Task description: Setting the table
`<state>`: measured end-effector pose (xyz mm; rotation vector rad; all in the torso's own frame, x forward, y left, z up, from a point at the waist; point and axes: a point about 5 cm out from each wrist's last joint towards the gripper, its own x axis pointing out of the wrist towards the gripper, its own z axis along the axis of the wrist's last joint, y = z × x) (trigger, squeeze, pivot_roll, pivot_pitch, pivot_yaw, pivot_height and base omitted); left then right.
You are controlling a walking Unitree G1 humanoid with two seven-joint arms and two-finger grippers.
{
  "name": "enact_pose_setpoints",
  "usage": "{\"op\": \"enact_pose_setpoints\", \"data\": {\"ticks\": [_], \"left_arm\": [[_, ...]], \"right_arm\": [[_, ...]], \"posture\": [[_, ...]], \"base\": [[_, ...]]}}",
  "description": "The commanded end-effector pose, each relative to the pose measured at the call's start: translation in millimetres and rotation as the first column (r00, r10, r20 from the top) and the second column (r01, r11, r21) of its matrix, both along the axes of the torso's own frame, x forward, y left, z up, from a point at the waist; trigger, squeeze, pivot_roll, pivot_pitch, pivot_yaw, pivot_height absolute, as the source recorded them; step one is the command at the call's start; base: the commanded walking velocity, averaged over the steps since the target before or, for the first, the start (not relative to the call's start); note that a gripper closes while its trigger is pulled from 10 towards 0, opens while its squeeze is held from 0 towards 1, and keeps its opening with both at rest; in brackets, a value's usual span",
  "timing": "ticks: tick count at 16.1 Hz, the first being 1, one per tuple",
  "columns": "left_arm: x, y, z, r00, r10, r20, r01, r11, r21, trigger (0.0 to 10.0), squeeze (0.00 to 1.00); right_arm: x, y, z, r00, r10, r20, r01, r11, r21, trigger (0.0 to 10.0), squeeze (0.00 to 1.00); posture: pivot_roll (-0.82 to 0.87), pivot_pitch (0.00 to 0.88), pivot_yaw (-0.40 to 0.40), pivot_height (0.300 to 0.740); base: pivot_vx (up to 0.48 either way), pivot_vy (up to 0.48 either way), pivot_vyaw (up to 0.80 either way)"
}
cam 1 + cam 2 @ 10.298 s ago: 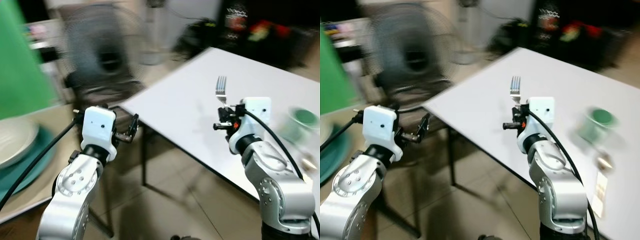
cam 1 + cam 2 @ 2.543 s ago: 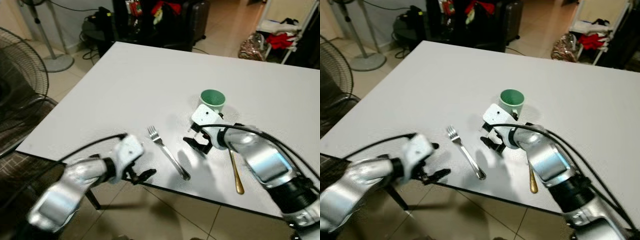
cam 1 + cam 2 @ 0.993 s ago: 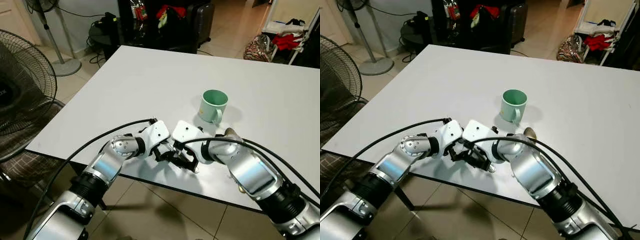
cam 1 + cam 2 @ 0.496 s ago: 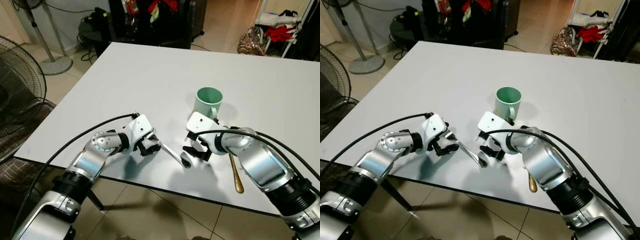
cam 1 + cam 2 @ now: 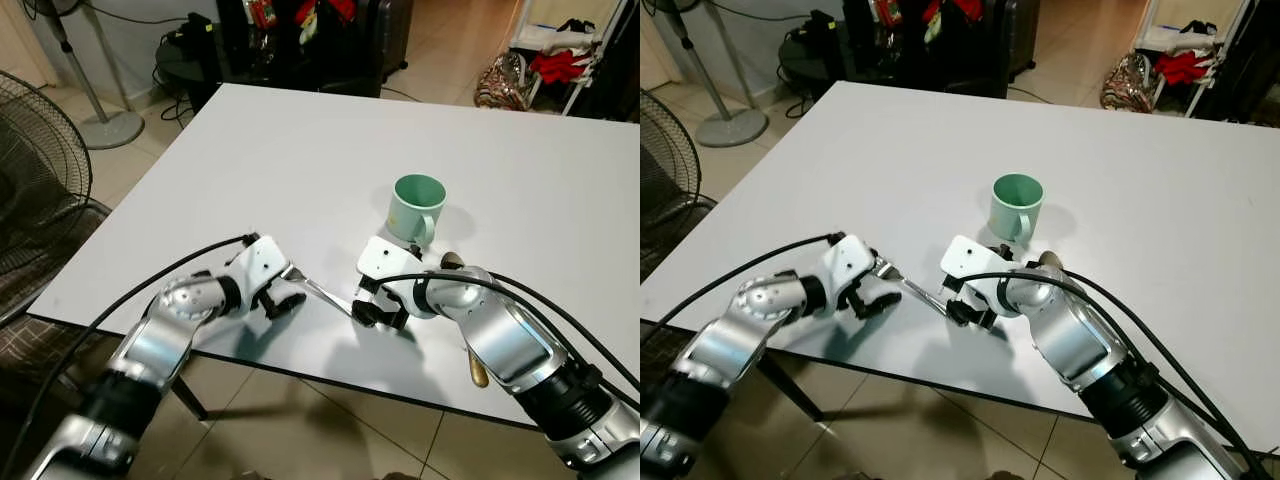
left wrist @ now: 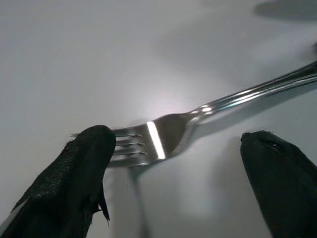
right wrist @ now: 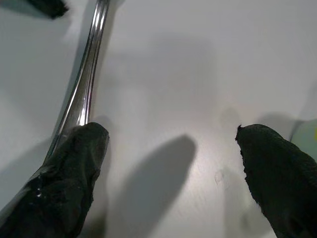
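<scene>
Centrally, the fork lies on the worktop near its front edge, before the green mug. Left end effector spreads over the tines, right end effector over the handle end. Next: straightening it.

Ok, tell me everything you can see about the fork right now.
The fork is shiny silver metal, lying flat on the white table near its front edge. Its tines point toward the open left gripper, one finger at the tine tips. The handle runs to the open right gripper, whose finger meets the handle end.
</scene>
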<state>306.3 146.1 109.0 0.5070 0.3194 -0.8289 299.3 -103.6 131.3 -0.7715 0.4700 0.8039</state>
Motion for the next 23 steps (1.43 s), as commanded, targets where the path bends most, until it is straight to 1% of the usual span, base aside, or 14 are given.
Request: {"op": "enact_pose_setpoints", "data": {"ticks": [1, 4, 5, 6, 8, 9, 10, 11, 12, 14, 16, 19, 22, 23], "left_arm": [[0.0, 2.5, 9.8, 1.000, -0.002, 0.011, 0.002, 1.000, -0.027, 10.0, 0.00], [-2.8, 20.9, 10.0, 0.999, 0.037, 0.008, -0.037, 0.998, 0.045, 10.0, 0.00], [-1.7, 28.6, 12.0, 0.998, 0.062, 0.013, -0.063, 0.997, 0.054, 10.0, 0.00], [-1.4, 32.4, 15.0, 0.997, 0.077, 0.016, -0.078, 0.996, 0.046, 10.0, 0.00], [-1.2, 34.8, 17.2, 0.996, 0.089, 0.013, -0.089, 0.995, 0.041, 10.0, 0.00], [2.5, 42.1, 8.6, 0.991, 0.137, -0.001, -0.136, 0.983, 0.122, 10.0, 0.00], [4.0, 43.1, 3.6, 0.989, 0.147, -0.005, -0.145, 0.977, 0.156, 10.0, 0.00], [5.9, 41.5, -3.3, 0.989, 0.148, -0.007, -0.144, 0.970, 0.198, 10.0, 0.00], [8.7, 31.7, -9.1, 0.991, 0.132, -0.011, -0.127, 0.970, 0.206, 10.0, 0.00], [14.6, 9.4, -12.9, 0.995, 0.095, -0.021, -0.090, 0.981, 0.174, 10.0, 0.00], [18.9, -5.1, -16.6, 0.997, 0.073, -0.038, -0.066, 0.985, 0.159, 10.0, 0.00], [25.0, -17.0, -24.5, 0.997, 0.060, -0.054, -0.050, 0.985, 0.166, 10.0, 0.00], [28.9, -22.0, -26.9, 0.997, 0.064, -0.054, -0.054, 0.984, 0.169, 10.0, 0.00], [32.3, -24.3, -26.9, 0.997, 0.069, -0.046, -0.060, 0.984, 0.170, 10.0, 0.00]], "right_arm": [[-2.1, 2.7, -6.5, 1.000, 0.015, -0.020, -0.016, 1.000, -0.013, 10.0, 0.00], [-2.0, 2.3, -6.0, 1.000, 0.015, -0.016, -0.016, 1.000, -0.014, 10.0, 0.00], [-2.2, 2.3, -6.1, 1.000, 0.016, -0.017, -0.016, 1.000, -0.015, 10.0, 0.00], [-2.5, 2.3, -6.4, 1.000, 0.017, -0.018, -0.017, 1.000, -0.015, 10.0, 0.00], [-2.6, 2.4, -6.6, 1.000, 0.018, -0.019, -0.019, 1.000, -0.015, 10.0, 0.00], [-2.4, 3.6, -5.9, 1.000, 0.024, -0.019, -0.025, 1.000, -0.015, 10.0, 0.00], [-2.3, 4.1, -5.5, 0.999, 0.027, -0.019, -0.027, 1.000, -0.015, 10.0, 0.00], [-2.3, 5.1, -4.8, 0.999, 0.032, -0.019, -0.032, 0.999, -0.015, 10.0, 0.00], [-3.1, 6.5, -3.4, 0.999, 0.040, -0.023, -0.040, 0.999, -0.013, 10.0, 0.00], [-4.8, 7.8, -0.6, 0.998, 0.050, -0.029, -0.050, 0.999, -0.005, 10.0, 0.00], [-6.9, 10.2, 1.3, 0.998, 0.057, -0.037, -0.057, 0.998, 0.010, 10.0, 0.00], [-10.1, 17.6, 2.7, 0.996, 0.072, -0.046, -0.070, 0.997, 0.034, 10.0, 0.00], [-12.6, 23.5, 1.4, 0.995, 0.082, -0.051, -0.080, 0.996, 0.042, 10.0, 0.00], [-13.6, 25.7, 0.9, 0.995, 0.084, -0.054, -0.082, 0.996, 0.045, 10.0, 0.00]], "posture": [[-0.07, 0.056, 0.045, 0.740], [-0.07, 0.055, 0.051, 0.740], [-0.07, 0.052, 0.051, 0.740], [-0.07, 0.050, 0.052, 0.740], [-0.07, 0.049, 0.050, 0.740], [-0.07, 0.048, 0.050, 0.740], [-0.07, 0.048, 0.047, 0.740], [-0.07, 0.048, 0.046, 0.740], [-0.07, 0.050, 0.045, 0.740], [-0.07, 0.053, 0.045, 0.740], [-0.08, 0.053, 0.046, 0.740], [-0.08, 0.059, 0.052, 0.740], [-0.08, 0.065, 0.058, 0.740], [-0.08, 0.067, 0.060, 0.740]], "base": [[0.000, 0.000, 0.00], [0.000, 0.000, 0.00], [0.000, 0.000, 0.00], [0.000, 0.000, 0.00], [0.000, 0.000, 0.00], [0.000, 0.000, 0.00], [0.000, 0.000, 0.00], [0.000, 0.000, 0.00], [0.000, 0.000, 0.00], [0.000, 0.000, 0.00], [0.000, 0.000, 0.00], [0.000, 0.000, 0.00], [0.000, 0.000, 0.00], [0.000, 0.000, 0.00]]}}
